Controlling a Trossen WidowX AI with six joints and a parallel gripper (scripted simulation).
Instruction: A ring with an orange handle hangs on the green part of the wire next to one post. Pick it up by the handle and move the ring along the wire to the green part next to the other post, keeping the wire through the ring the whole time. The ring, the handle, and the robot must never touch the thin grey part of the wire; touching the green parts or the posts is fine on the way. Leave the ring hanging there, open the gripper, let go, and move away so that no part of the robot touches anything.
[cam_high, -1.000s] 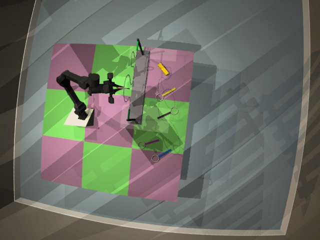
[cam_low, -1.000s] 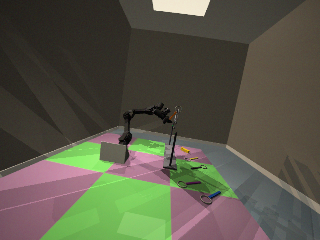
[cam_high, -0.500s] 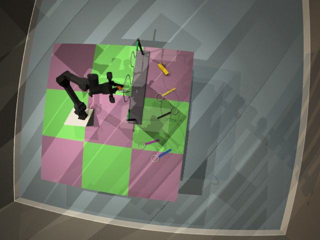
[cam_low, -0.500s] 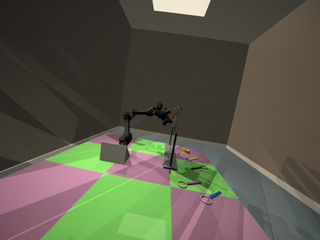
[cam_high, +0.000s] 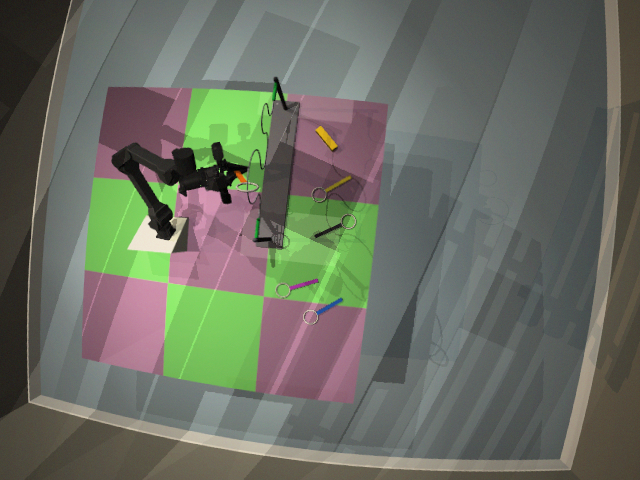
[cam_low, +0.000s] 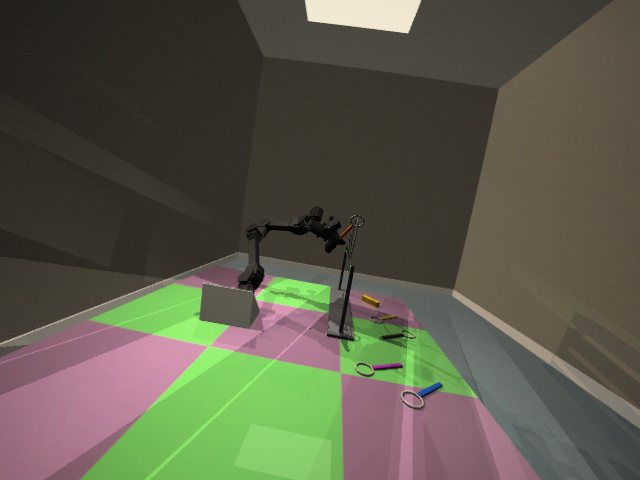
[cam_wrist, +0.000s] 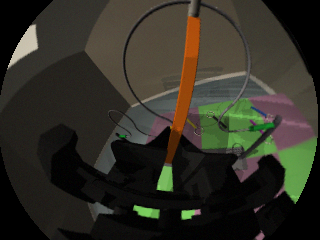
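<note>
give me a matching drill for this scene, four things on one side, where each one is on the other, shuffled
Things
1. orange handle
2. yellow block
3. blue-handled ring
4. arm's white base

Places
a. lying on the checkered floor, nearest the bottom edge of the top view, apart from the wire stand
b. clamped in the gripper, up off the floor
c. under the arm's foot, on the arm's side of the wire stand
d. lying flat on a pink square beyond the wire stand, near the far post

Pairs: 1-b, 2-d, 3-a, 4-c

Orange-handled ring (cam_high: 247, 186) aloft, mid-wire (cam_high: 256, 157)
</note>
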